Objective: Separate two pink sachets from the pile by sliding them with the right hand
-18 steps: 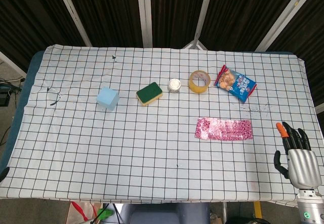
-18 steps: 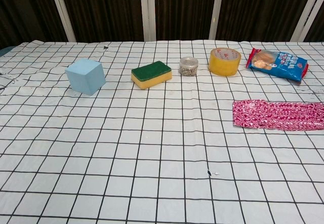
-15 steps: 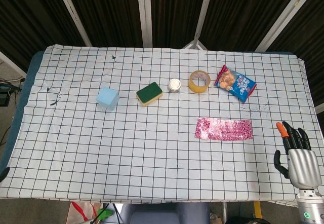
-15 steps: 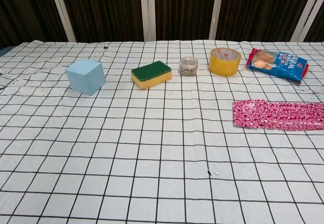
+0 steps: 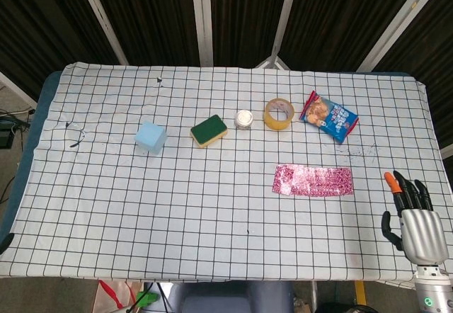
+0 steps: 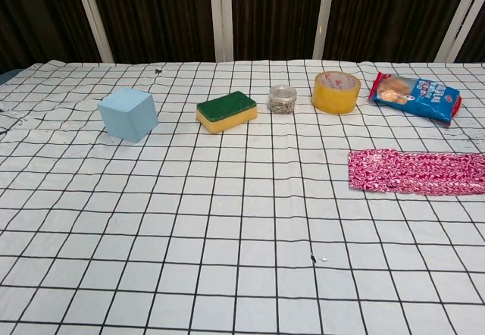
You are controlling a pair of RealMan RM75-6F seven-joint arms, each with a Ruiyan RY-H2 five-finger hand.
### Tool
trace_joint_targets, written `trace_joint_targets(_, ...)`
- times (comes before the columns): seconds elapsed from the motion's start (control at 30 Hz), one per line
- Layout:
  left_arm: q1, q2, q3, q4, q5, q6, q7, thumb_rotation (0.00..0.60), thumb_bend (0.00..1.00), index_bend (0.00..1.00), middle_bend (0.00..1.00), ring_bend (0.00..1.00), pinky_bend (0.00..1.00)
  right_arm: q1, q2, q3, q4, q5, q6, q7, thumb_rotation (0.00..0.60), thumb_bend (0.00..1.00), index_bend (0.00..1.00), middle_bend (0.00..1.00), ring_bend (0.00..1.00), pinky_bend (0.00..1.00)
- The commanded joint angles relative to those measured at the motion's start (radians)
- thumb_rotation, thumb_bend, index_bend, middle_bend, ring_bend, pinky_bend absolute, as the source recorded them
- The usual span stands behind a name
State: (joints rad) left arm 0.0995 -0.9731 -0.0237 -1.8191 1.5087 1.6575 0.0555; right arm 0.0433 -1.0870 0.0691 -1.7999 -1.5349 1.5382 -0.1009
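Observation:
The pile of pink sachets (image 5: 313, 180) lies flat as one long strip on the checked cloth, right of centre; the chest view shows the same pink sachets (image 6: 417, 172) at its right edge. My right hand (image 5: 413, 214) hovers at the table's near right corner, to the right of and nearer than the sachets, apart from them. Its fingers are stretched out and a little apart, with nothing in them. It is absent from the chest view. Of my left hand only a black fingertip shows, at the head view's left edge.
Along the back stand a light blue cube (image 5: 151, 138), a green and yellow sponge (image 5: 209, 130), a small round jar (image 5: 243, 119), a roll of yellow tape (image 5: 279, 113) and a blue snack packet (image 5: 329, 117). The table's front edge (image 5: 226, 279) runs close below my hand.
My right hand has hardly moved. Everything on the table lies as before.

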Motion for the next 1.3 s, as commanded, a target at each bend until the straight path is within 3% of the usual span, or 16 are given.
trace_joint_targets(0.03, 0.002, 0.0, 0.002, -0.004, 0.006, 0.007, 0.005, 0.6, 0.32, 0.16, 0.0, 0.0, 0.1, 0.001, 0.001, -0.004, 0.0, -0.001, -0.005, 0.0, 0.6, 0.67, 0.0, 0.06, 0.1, 0.01)
trace_joint_targets(0.27, 0.011, -0.004, 0.014, -0.008, 0.031, 0.02, 0.022, 0.6, 0.32, 0.16, 0.0, 0.0, 0.1, 0.002, -0.007, -0.007, -0.003, -0.02, 0.002, -0.008, 0.6, 0.67, 0.0, 0.11, 0.15, 0.04)
trace_joint_targets(0.57, 0.011, -0.003, 0.009, -0.008, 0.017, 0.015, 0.014, 0.6, 0.32, 0.16, 0.0, 0.0, 0.1, 0.041, -0.054, 0.014, -0.004, -0.037, -0.023, -0.053, 0.6, 0.67, 0.02, 0.41, 0.37, 0.18)
trace_joint_targets(0.73, 0.009, -0.003, 0.007, -0.009, 0.013, 0.012, 0.015, 0.6, 0.32, 0.16, 0.0, 0.0, 0.1, 0.092, -0.077, 0.038, 0.004, -0.006, -0.095, -0.092, 0.6, 0.67, 0.02, 0.46, 0.44, 0.24)
trace_joint_targets(1.13, 0.002, -0.007, 0.002, -0.013, -0.001, 0.0, 0.032, 0.6, 0.32, 0.16, 0.0, 0.0, 0.1, 0.217, -0.121, 0.085, 0.011, 0.125, -0.288, -0.233, 0.6, 0.67, 0.07, 0.7, 0.65, 0.44)
trace_joint_targets(1.3, 0.0, -0.007, -0.001, -0.014, -0.007, -0.004, 0.035, 0.6, 0.32, 0.16, 0.0, 0.0, 0.1, 0.261, -0.162, 0.099, 0.033, 0.18, -0.337, -0.289, 0.6, 0.73, 0.07, 0.77, 0.71, 0.49)
